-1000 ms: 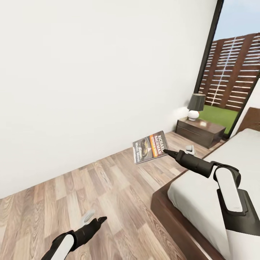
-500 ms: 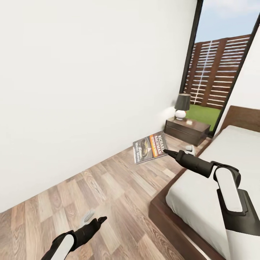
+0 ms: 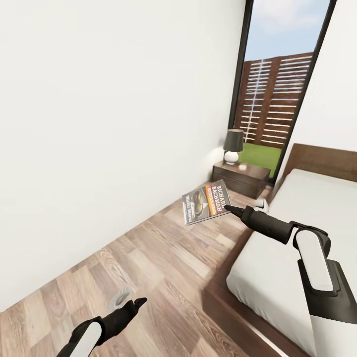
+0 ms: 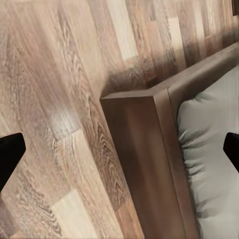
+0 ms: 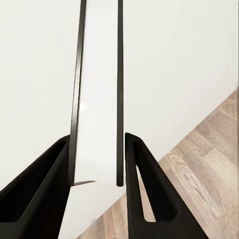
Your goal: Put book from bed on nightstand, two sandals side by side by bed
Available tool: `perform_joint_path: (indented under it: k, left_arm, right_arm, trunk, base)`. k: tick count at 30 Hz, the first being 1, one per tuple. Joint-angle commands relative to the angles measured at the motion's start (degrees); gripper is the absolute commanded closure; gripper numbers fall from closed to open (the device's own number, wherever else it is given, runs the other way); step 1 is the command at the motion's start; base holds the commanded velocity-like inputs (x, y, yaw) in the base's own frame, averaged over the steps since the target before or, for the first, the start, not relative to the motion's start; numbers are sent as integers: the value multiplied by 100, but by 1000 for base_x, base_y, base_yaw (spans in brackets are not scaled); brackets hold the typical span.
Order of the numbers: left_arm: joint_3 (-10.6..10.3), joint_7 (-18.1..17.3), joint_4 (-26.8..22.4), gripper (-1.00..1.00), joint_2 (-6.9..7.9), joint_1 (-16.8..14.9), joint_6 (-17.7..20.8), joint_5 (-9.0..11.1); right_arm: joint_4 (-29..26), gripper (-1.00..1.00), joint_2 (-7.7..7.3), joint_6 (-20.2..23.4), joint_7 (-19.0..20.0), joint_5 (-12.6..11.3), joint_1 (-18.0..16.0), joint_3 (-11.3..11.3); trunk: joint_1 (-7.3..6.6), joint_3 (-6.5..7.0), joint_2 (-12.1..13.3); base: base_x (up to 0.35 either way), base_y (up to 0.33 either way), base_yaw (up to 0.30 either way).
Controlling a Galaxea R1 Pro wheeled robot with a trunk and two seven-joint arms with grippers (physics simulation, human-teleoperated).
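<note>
**Item: book in transit to nightstand**

Right gripper (image 3: 228,208) was closed on the book (image 3: 206,202), held by one edge above the floor (image 3: 163,258) beside the bed (image 3: 297,248). Nightstand (image 3: 241,178) lay well ahead, beyond the book, nearer the right arm. Left gripper (image 3: 136,302) hung low, jaws wide apart, holding nothing.

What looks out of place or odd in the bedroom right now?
Only the book: it is up in the air over the floor, tilted, pinched at one edge by the right tool. Nothing looks spilled or damaged.
</note>
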Motion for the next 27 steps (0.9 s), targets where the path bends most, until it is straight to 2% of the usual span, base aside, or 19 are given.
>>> perform_joint_path:
  k: [1,23,27]
  left_arm:
    - [-9,-6,-1,-100,5,-2,11,16]
    - [-9,-6,11,-100,4,-6,11,14]
    - [-9,-6,10,-100,4,-8,11,16]
  right_arm:
    - [-1,100,3,30,60,10,-7,-7]
    - [0,100,2,17,57,19,-7,-7]
    - [67,100,3,-4,61,19,-7,-140]
  trunk:
    - [2,-3,-3]
    - [2,39,-3]
    - [2,40,-3]
  base:
    - [245,253,-257]
    - [239,256,-246]
    - [237,257,-66]
